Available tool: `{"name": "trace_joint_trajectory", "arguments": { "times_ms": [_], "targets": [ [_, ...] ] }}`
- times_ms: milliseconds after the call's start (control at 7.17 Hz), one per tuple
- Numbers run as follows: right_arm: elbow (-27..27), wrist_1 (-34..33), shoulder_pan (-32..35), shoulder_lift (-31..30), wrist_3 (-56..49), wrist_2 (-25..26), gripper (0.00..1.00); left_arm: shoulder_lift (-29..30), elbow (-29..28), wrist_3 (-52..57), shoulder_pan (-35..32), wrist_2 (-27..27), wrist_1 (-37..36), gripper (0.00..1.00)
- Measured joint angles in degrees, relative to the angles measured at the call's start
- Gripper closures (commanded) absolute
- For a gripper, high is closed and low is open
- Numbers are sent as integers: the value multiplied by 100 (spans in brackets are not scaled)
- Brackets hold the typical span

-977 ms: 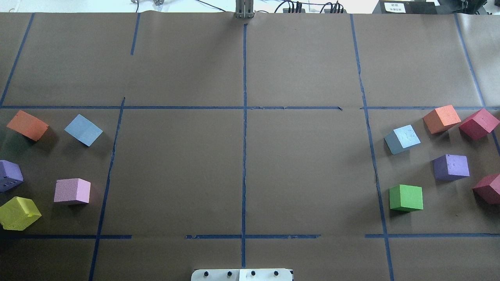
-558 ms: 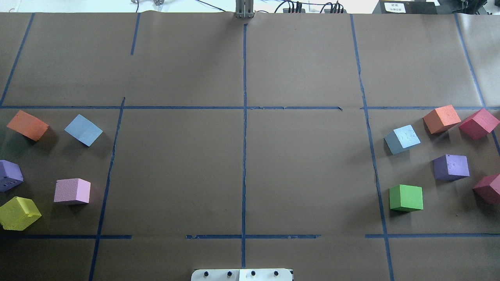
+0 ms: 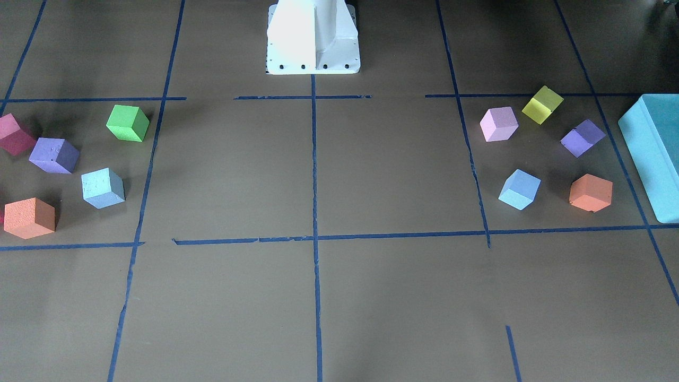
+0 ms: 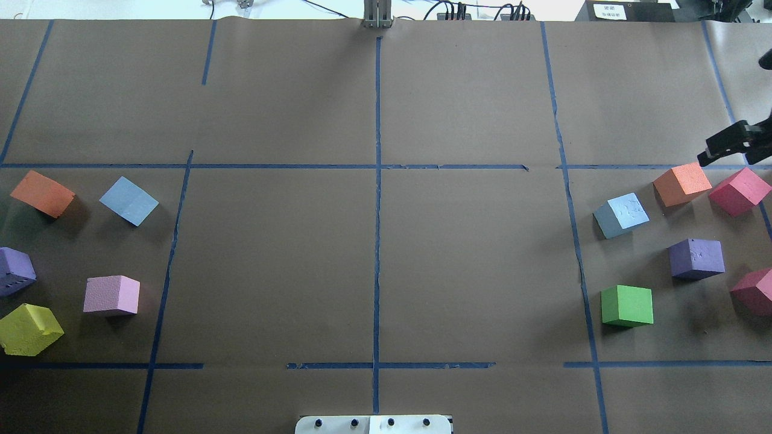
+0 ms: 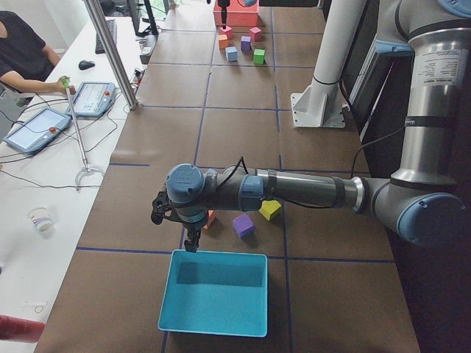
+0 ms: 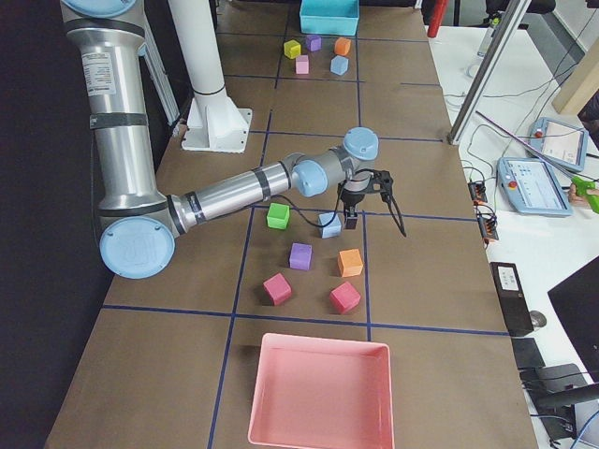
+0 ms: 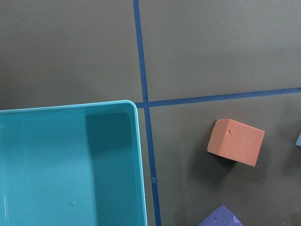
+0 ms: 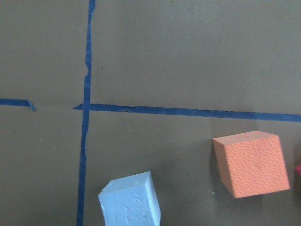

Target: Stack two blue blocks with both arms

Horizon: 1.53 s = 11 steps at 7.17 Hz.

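Two pale blue blocks lie far apart on the brown table. One (image 4: 128, 201) is on my left side, also in the front view (image 3: 519, 189). The other (image 4: 621, 215) is on my right side, also in the front view (image 3: 102, 188) and the right wrist view (image 8: 130, 200). My right gripper (image 4: 724, 147) enters at the overhead view's right edge, above and just beyond the orange cube (image 4: 682, 183); I cannot tell whether it is open. My left gripper (image 5: 190, 239) hangs over the near edge of the teal box (image 5: 213, 294); I cannot tell its state.
Orange, purple, pink and yellow cubes (image 4: 28, 328) surround the left blue block. Orange, red, purple and green cubes (image 4: 627, 305) surround the right one. A pink tray (image 6: 318, 393) lies at the right end. The white pedestal (image 3: 313, 37) stands at the table's middle.
My right gripper has come into the overhead view at its right edge. No block has moved.
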<state>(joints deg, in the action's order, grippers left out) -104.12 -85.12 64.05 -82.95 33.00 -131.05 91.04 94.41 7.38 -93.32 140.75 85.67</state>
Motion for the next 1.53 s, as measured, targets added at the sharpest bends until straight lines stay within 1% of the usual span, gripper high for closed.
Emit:
{"name": "trace_joint_trajectory", "arguments": {
  "times_ms": [279,419,698,977,1116,1256,1395,1535],
  "targets": [
    [57,34,-739,136,218,652,2,1,-2,0,2,-2,2,0],
    [133,192,-950,148,225,835,2,1,-10,0,4,-3,2,0],
    [567,934,-1138,138,212,989,2,1,-30,6,2,-4,2,0],
    [791,1240,-1257,130,182,1121,2,1,-25,3,-1,-4,2,0],
    [862,1274,-1332,132,170,1141,6,1,-19,1,-2,-4,2,0],
    [951,1306,-1410,133,166,1148,21,1,-12,0,-2,-4,2,0],
    [1048,1356,-1460,132,168,1152,59,1,-7,0,-2,-2,2,0],
    [1100,1394,-1486,122,182,1153,82,1,-4,0,-2,2,2,0]
  ]
}}
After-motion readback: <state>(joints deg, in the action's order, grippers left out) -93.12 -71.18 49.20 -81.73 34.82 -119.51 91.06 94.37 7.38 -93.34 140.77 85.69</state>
